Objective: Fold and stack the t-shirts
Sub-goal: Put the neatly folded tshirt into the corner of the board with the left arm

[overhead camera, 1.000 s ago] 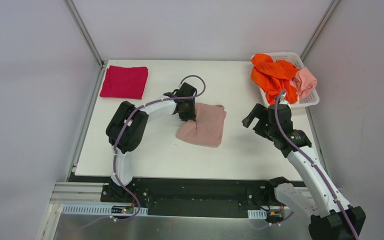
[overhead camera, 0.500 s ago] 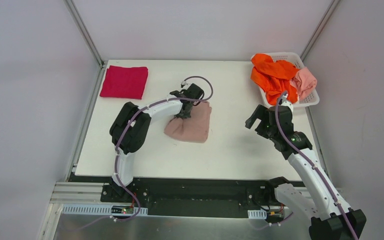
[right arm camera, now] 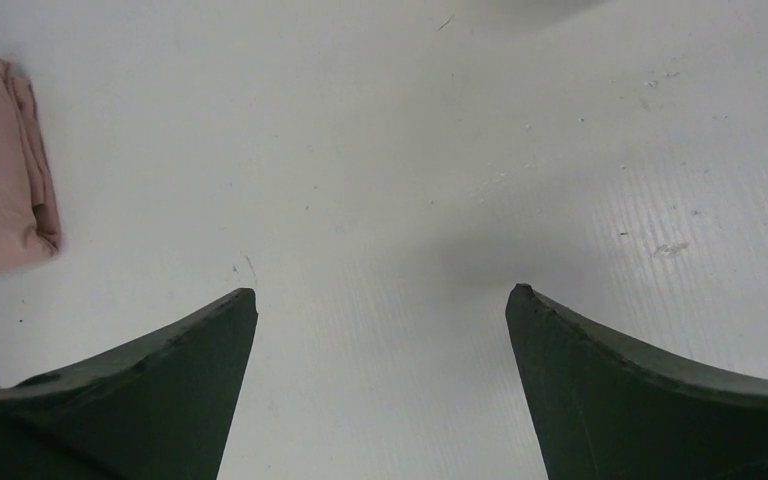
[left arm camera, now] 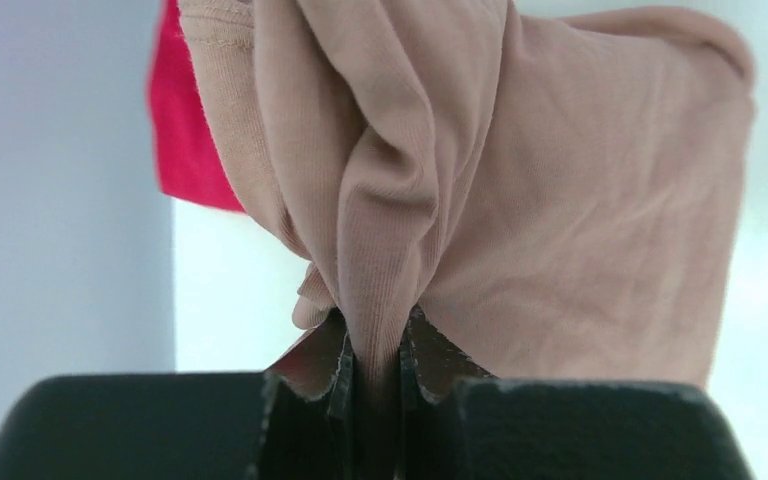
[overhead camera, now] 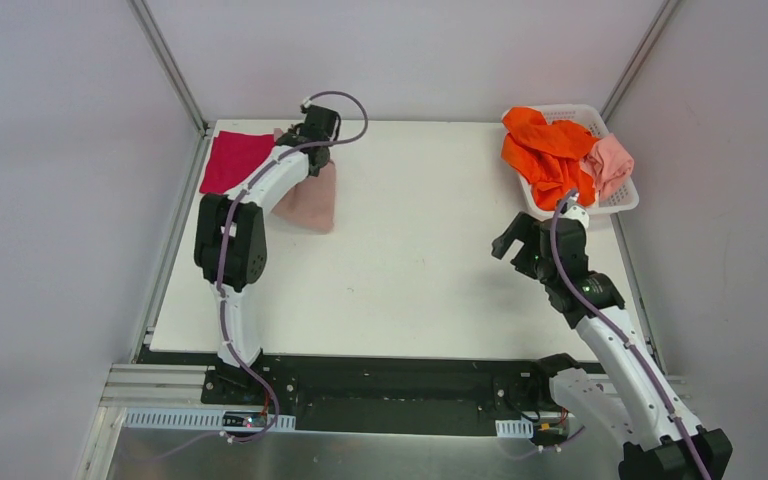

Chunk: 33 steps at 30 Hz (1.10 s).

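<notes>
White table (overhead camera: 410,280): left end effector (left arm camera: 373,345), outstretched, clamps pink t-shirt (left arm camera: 580,200); right end effector (right arm camera: 380,290) apart.

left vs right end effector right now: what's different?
The left end effector is shut on the dusty-pink shirt; the right end effector is open and empty. The left is at the far-left corner of the table, beside the crimson shirt; the right is near the basket. Both are black.

Two white-shelled arms (overhead camera: 280,176) with black joints, lilac cables (overhead camera: 337,94), dark ridged claw fingers (left arm camera: 312,365).
</notes>
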Available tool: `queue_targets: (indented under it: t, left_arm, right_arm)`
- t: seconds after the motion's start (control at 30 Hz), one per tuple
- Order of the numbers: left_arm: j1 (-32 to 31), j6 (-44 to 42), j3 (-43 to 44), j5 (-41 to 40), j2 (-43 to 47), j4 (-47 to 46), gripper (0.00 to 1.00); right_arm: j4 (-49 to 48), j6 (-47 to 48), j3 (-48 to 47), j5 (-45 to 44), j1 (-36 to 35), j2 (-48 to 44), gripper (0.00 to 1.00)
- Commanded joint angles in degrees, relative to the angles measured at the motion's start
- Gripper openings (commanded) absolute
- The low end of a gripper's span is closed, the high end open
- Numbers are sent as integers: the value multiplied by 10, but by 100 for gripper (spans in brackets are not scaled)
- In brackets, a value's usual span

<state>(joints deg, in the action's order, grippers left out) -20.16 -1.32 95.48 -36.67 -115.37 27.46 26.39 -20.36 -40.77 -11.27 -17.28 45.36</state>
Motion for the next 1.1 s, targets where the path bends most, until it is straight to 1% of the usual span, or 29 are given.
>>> queue_targets:
  t: [0.0,0.07,0.13,0.23,0.33,0.57,0.8,1.07]
  left_arm:
    - [44,-103,67,-24,-15,-56,0]
    - [63,-128,82,-11,-27,-90,0]
    - [82,-142,89,29,-33,-113,0]
    - [103,-143,111,77,-43,-117,0]
    - [108,-157,124,107,-46,-124,0]
    - [112,-171,149,138,-40,-135,0]
    - [113,-163,144,152,-10,-137,0]
    - [114,-181,145,178,20,-135,0]
  right_arm:
    - [-44,10,11,-2,1,1,100]
    - [-44,9,11,-1,1,7,100]
    - [-45,11,11,-4,1,12,100]
    - [-47,16,12,-17,1,20,100]
    - [-53,20,11,-26,1,31,100]
    - [-61,24,12,-28,1,51,99]
    - [-68,29,11,-35,1,66,100]
    - [-71,30,12,-50,1,76,100]
